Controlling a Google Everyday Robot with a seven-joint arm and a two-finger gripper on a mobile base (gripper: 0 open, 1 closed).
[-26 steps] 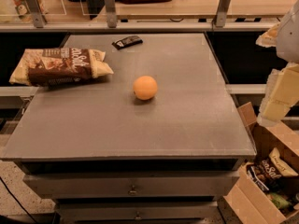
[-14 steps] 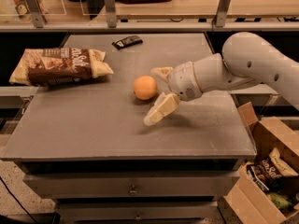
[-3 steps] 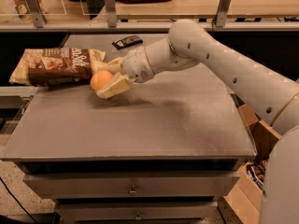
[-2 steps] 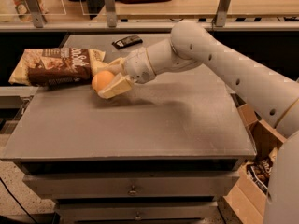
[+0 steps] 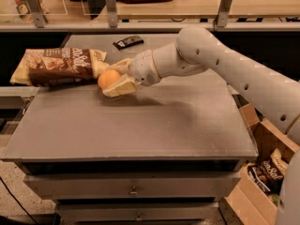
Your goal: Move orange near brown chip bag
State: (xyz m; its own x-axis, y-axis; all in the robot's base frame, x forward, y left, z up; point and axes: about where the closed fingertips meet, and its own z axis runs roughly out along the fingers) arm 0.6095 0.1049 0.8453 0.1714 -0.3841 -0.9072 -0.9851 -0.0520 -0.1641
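The orange [image 5: 108,78] is round and plain orange, at the left part of the grey table [image 5: 154,125], right beside the right end of the brown chip bag [image 5: 58,66]. The bag lies flat at the table's back left, dark brown with cream ends and white script. My gripper [image 5: 118,77] reaches in from the right on a white arm [image 5: 225,64]. Its cream fingers [image 5: 120,86] sit on either side of the orange, which looks to rest on or just above the table.
A small flat black wrapped bar [image 5: 128,42] lies at the back of the table. A cardboard box [image 5: 262,172] with snack bags stands on the floor at the right. A shelf rail [image 5: 140,26] with posts runs behind the table.
The gripper carried the orange from the table's middle to the left, up to the chip bag. Over the last second it has barely moved.
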